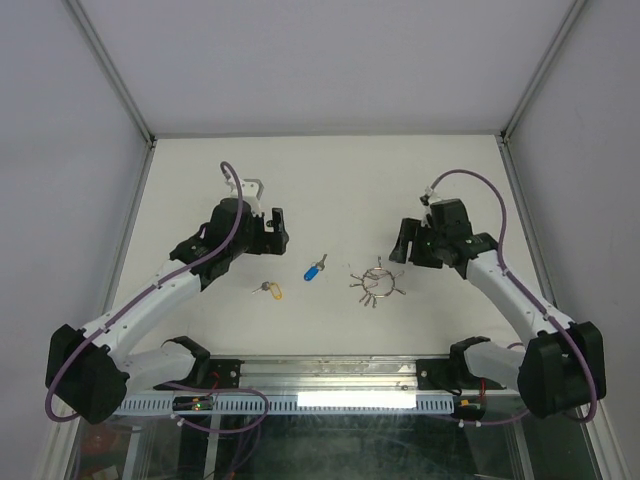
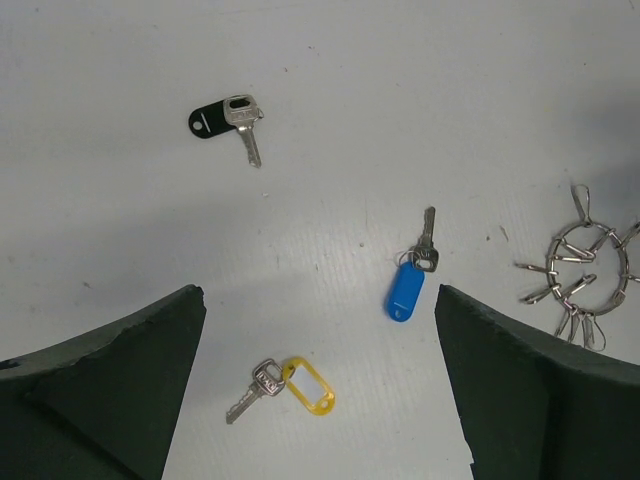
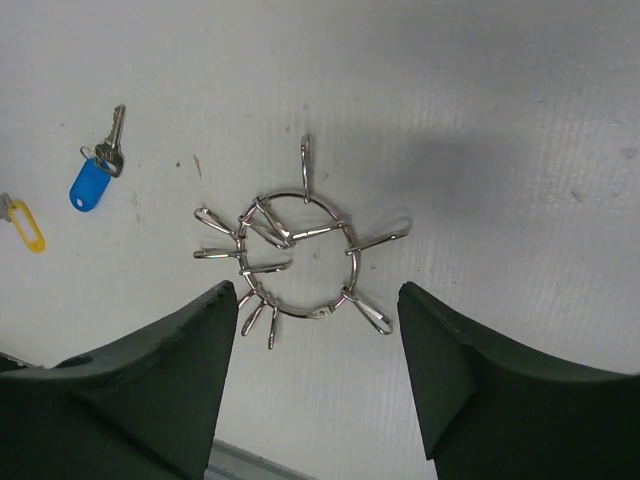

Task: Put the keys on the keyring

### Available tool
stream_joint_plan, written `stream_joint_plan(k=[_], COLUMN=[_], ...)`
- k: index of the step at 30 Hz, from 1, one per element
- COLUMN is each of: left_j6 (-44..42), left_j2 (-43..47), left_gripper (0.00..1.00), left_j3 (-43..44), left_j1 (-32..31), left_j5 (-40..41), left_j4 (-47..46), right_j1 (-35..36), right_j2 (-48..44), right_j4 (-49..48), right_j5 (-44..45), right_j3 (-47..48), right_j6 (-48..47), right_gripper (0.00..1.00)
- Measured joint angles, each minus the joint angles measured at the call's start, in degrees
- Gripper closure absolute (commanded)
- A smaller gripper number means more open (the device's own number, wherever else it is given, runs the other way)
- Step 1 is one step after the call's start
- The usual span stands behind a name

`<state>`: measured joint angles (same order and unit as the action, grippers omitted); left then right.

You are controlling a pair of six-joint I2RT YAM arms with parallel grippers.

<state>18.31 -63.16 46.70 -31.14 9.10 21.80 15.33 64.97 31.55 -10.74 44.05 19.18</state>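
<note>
The left gripper (image 1: 274,230) hangs with its jaws spread wide and nothing between them. Its wrist view looks down past both dark fingers (image 2: 110,390) at the blue-headed key (image 2: 405,290) and, nearer the arm's base, the yellow-tagged key (image 2: 300,385). Both lie flat on the white table (image 1: 330,180), near each other but apart. The right gripper (image 1: 403,243) is also parted and holds nothing. It hovers over the keyring (image 3: 295,260), which lies flat to the right of the blue-headed key with slim silver clips (image 3: 215,253) fanned around it. All of this looks light, hard and thin, so the keys will probably skate on the smooth surface instead of rising into a pinch. The plastic head or the tag offers thicker, less slippery purchase than the metal blade. Each key seems to carry its own small loop at the head, likely the part to hook on. The keyring's wire is stiff and thin, best taken across a bare stretch of rim, though the fanned clips crowd most of it and may swing or tangle once lifted. A black-headed key (image 2: 225,120) lies well apart on the far side and is also a target. Nothing else lies between the keys and the ring.
</note>
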Motion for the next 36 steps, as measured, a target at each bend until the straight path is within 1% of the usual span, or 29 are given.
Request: stream_joint_plan(k=[3,7,12,18,23,27,31,36], left_j6=[0.0,-1.25,-2.38,-3.04,-3.74,-4.11,-4.2,-4.22], left_j2=[-0.17,-0.17,-0.17,-0.17,-0.17,-0.17,-0.17,-0.17], left_gripper=[0.04,0.05,0.05,0.05,0.05,0.05,0.05,0.05], left_j3=[-0.02,-0.02,-0.02,-0.02,-0.02,-0.02,-0.02,-0.02], left_j1=[0.0,-0.02,-0.02,0.0,-0.02,-0.02,-0.02,-0.02], left_j5=[-0.74,-0.92,-1.31,-1.68,-1.66,-1.66,-1.66,-1.66], left_j4=[0.02,0.35,1.01,1.4,1.4,1.4,1.42,1.42], right_j1=[3.52,5.03,6.21,9.16,9.25,9.25,9.25,9.25], right_j2=[1.99,3.8,4.09,2.56,1.36,1.55,3.87,5.55], right_j4=[0.04,0.26,1.05,2.4,3.45,4.17,4.13,4.09], right_j5=[1.18,4.79,9.51,11.39,11.5,11.37,10.88,10.38], right_j3=[0.0,0.0,-0.02,-1.95,-4.46,-5.2,-5.2,-5.25], right_j6=[0.04,0.81,3.08,5.92,7.32,7.74,7.74,9.03], right_gripper=[0.41,0.47,0.5,0.49,0.46,0.46,0.45,0.36])
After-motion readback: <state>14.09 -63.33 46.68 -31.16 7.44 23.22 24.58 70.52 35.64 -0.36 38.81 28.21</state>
